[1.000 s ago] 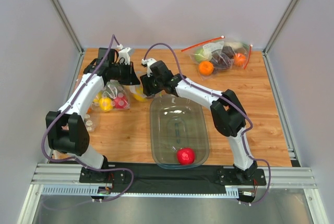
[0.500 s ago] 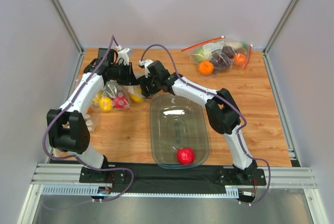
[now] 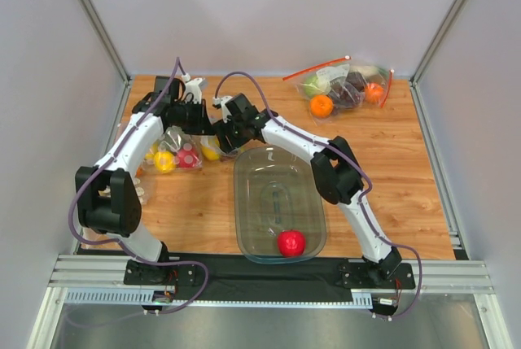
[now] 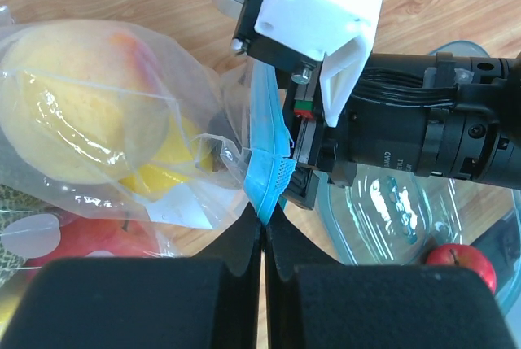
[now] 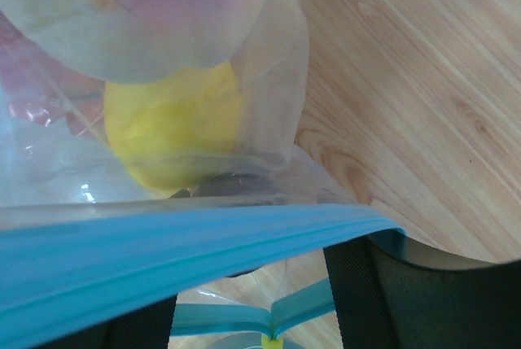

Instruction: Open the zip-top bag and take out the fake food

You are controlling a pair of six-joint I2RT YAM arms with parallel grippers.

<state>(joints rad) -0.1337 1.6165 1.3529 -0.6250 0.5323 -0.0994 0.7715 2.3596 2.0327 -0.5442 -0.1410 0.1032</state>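
The zip-top bag [image 3: 175, 150] lies at the left of the table; its light-blue zip strip [image 4: 269, 162] shows close up in the left wrist view. My left gripper [image 3: 195, 117] [image 4: 264, 219] is shut on the strip's end. My right gripper [image 3: 221, 129] [image 5: 248, 284] is open, its fingers [image 5: 358, 300] set in the bag's mouth; one strip [image 5: 163, 251] crosses in front of them. Through the plastic I see the peach [image 4: 77, 113] [image 5: 155, 7] and the lemon [image 4: 155, 174] [image 5: 175, 137]. A red apple [image 3: 291, 242] lies in the clear tub [image 3: 244, 202].
A larger clear bag with red zip strips [image 3: 346, 85] holds an orange, grapes and green fruit at the back right. The tub stands in front of my right forearm. Small clear items [image 3: 140, 193] lie at the table's left edge.
My right gripper has moved down at the bag's mouth, close to my left gripper. The left gripper has kept hold of the strip. The apple in the tub has not moved.
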